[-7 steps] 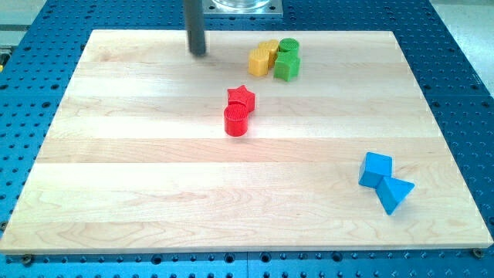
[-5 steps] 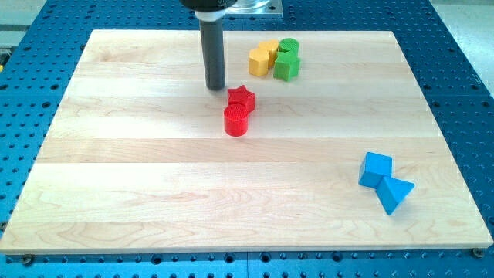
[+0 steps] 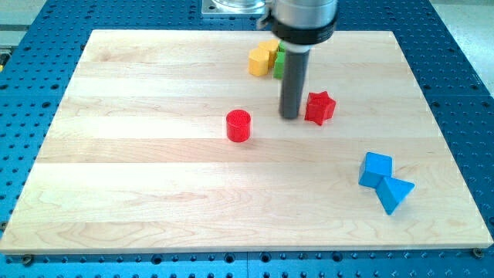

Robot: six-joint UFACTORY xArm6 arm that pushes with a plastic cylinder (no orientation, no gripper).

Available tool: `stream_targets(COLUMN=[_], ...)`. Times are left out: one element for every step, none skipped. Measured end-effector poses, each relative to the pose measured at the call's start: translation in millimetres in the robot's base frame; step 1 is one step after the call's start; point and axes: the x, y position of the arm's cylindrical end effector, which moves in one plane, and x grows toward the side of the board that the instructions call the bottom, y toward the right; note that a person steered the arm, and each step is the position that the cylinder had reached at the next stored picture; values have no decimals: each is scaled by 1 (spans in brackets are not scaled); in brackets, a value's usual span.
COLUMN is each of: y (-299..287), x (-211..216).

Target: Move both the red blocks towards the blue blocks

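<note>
My tip [image 3: 290,116] rests on the board just left of the red star block [image 3: 319,107], close to it or touching. The red cylinder [image 3: 238,125] stands alone further left, near the board's middle. The blue cube [image 3: 376,168] and the blue triangular block [image 3: 394,193] touch each other at the view's lower right, well below and right of the red star.
A yellow block [image 3: 262,58] and green blocks [image 3: 279,60] sit together near the view's top, the green ones largely hidden behind my rod. The wooden board [image 3: 154,193] lies on a blue perforated table.
My tip moved down and right from the top left. The red star moved right, away from the red cylinder, which shifted only slightly. The blue blocks have not moved.
</note>
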Motion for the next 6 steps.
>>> stream_targets(y=[22,42,42,42,41,3], x=[-13,48,73,74,98,112])
